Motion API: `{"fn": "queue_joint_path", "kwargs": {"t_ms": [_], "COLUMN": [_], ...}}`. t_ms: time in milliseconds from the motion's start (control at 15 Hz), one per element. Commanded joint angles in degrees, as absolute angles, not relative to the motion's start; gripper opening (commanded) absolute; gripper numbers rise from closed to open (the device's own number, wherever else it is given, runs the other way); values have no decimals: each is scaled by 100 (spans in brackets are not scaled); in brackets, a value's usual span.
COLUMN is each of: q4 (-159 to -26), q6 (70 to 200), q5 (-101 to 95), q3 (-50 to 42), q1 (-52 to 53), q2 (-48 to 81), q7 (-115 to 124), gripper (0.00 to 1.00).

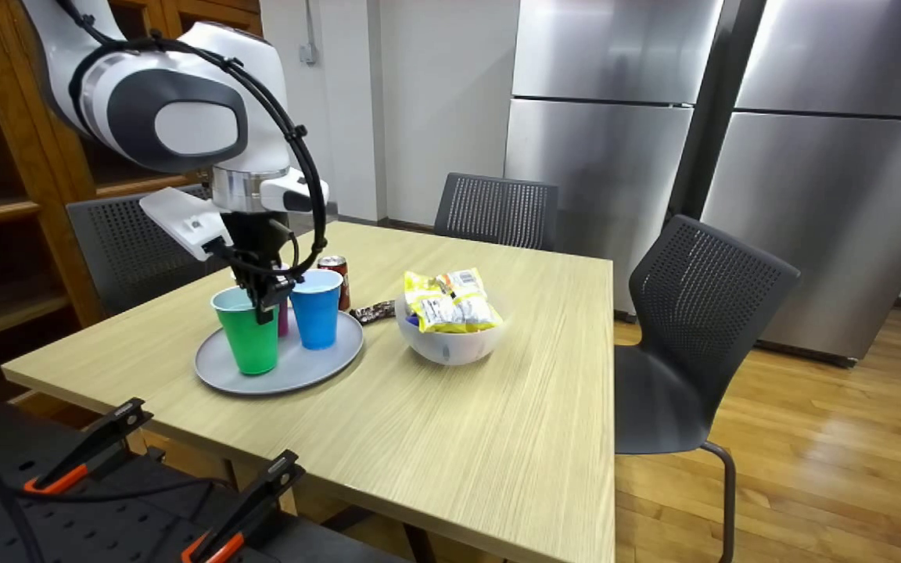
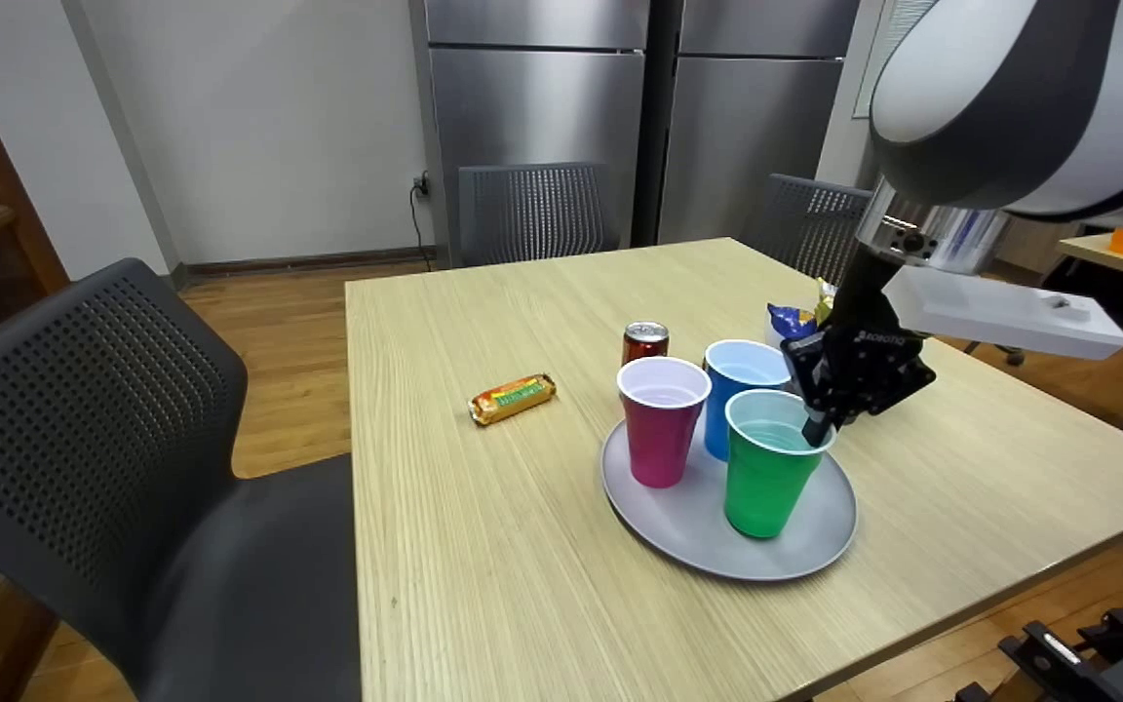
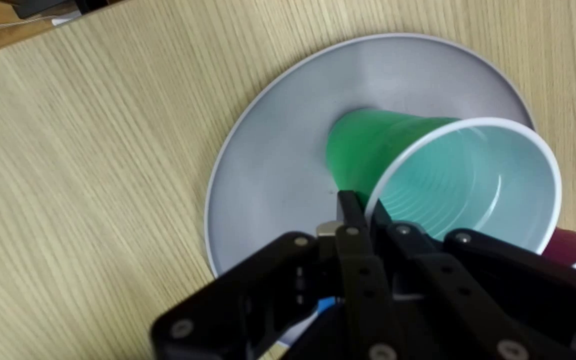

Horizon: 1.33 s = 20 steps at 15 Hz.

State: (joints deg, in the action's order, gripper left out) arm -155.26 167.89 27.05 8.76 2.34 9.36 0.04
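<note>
Where the rim of the green cup [image 2: 764, 487] curved nearest me, my gripper [image 3: 366, 212] had its jaws clamped on that rim, one finger inside, one outside. Cup was over the grey plate [image 3: 278, 165]; whether its base touched, I could not tell. On that plate stood a blue cup [image 1: 316, 317] and a magenta cup [image 2: 661, 447]. Near the plate, on the table [image 1: 544, 438]: a dark red can [image 2: 645, 343], upright. Gold-wrapped bar [image 2: 513, 399] lay well apart. White bowl [image 1: 450, 349] held a yellow packet [image 1: 454, 306].

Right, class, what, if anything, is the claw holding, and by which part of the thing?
The green cup, by its rim: the claw is shut on it, one finger inside the cup and the other outside.
</note>
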Motion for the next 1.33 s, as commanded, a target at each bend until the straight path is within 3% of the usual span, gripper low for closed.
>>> {"fn": "queue_joint_path", "kwargs": {"t_ms": [0,400,467,600,1133,1267], "q4": [-15448,-15446,-15465,-15529,-15845,-15943], "q6": [16940,16968,16939,16947,17107,17111], "q5": [2897,2874,2857,2906,3719,4068], "q3": [966,952,943,976,1225,1234], "q1": [214,214,217,200,54,41], "q2": [1053,1108,1077,988,435,184], "q7": [-37,-24,-15,-57,-437,-625], "gripper": [1,1,30,36,96,100]}}
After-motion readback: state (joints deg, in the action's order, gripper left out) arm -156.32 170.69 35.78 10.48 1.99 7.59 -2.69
